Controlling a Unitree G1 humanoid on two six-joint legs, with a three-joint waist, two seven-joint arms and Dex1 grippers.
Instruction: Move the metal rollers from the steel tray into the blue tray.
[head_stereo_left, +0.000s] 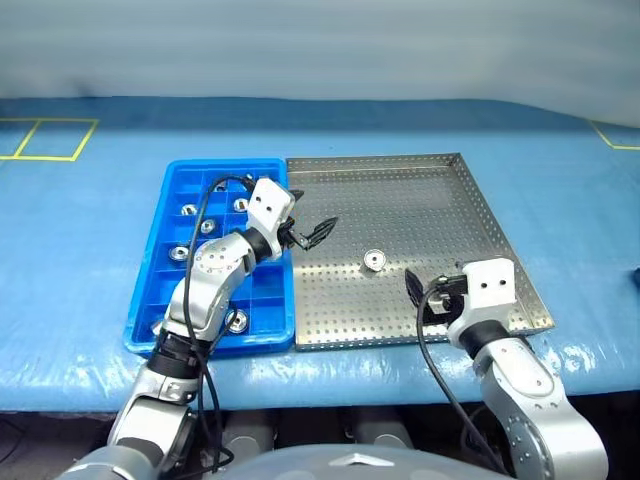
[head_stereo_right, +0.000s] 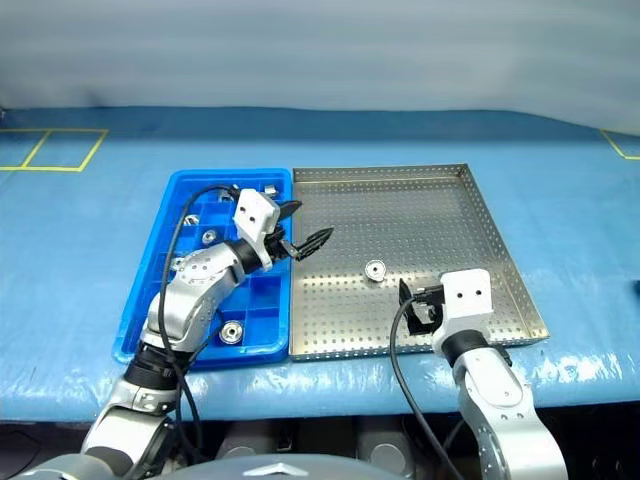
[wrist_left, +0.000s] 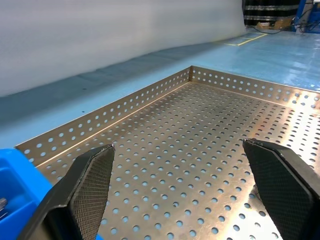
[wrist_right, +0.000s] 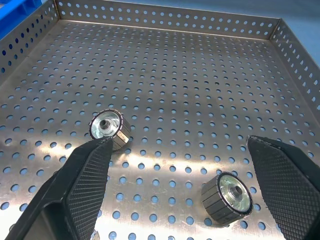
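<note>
Two trays lie side by side, touching, on a blue plastic-covered table (head_stereo_left: 90, 300): a bright blue plastic tray (head_stereo_left: 226, 175) with a grid of small square compartments to the robot's left, and a large shallow steel tray (head_stereo_left: 470, 200) with a perforated floor to its right. Two shiny silver metal rollers show on the steel floor in the right wrist view (wrist_right: 110, 129) (wrist_right: 227, 196), both lying on their sides, apart from each other. At least six more rollers sit in separate compartments of the blue tray (head_stereo_left: 207, 227); the arm hides part of it. One left gripper (head_stereo_left: 310, 233) hangs over the steel tray's left edge, fingers spread wide, empty. One right gripper (wrist_right: 187, 187) hangs over the steel tray's near right part, likewise spread wide and empty.
</note>
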